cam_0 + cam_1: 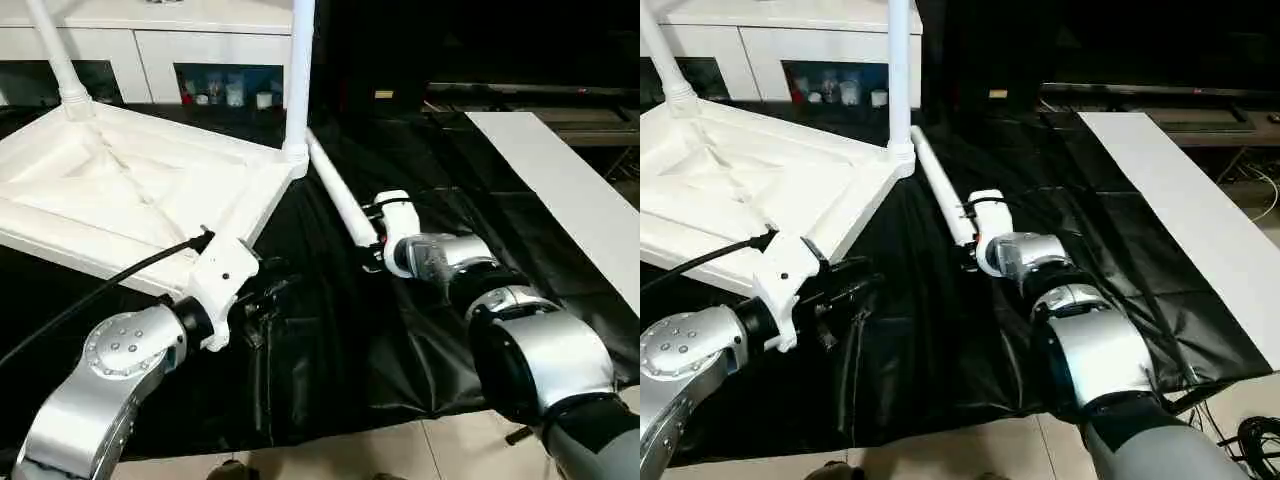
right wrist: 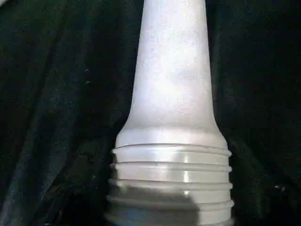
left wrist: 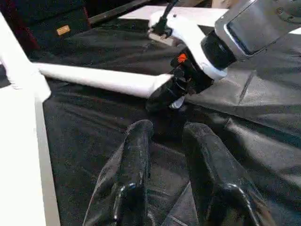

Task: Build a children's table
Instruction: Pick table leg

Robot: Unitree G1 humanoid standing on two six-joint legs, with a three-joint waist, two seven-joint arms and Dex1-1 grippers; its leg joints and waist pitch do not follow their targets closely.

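1. The white plastic table top [image 1: 120,190] lies upside down on black sheeting [image 1: 330,340], ribbed underside up, filling the ten o'clock part of the left eye view.
2. Two tapered white legs stand upright in its corner sockets: one [image 1: 55,55] at the far corner towards eleven o'clock, the other [image 1: 299,70] at the corner near twelve o'clock.
3. A third loose leg [image 1: 335,195] lies on the sheeting, running from just beside that twelve o'clock socket out towards four o'clock, where it ends at the right gripper [image 1: 372,250].
4. The right gripper sits at the leg's near end, its black fingers [image 3: 164,94] around the tube's end in the left wrist view. Whether they are clamped on it or only set loosely about it, I cannot tell.
5. The right wrist view looks straight along this leg: the threaded, ridged end [image 2: 171,179] is closest, with the tube narrowing away over the dark sheeting.
6. The left gripper [image 3: 167,141] hovers over the sheeting just off the table top's near edge (at about seven o'clock from the loose leg). Its two black fingers stand a little apart with nothing between them.
7. A white cabinet [image 1: 150,50] stands behind the table top at twelve o'clock, and a white board [image 1: 570,190] lies at two o'clock.
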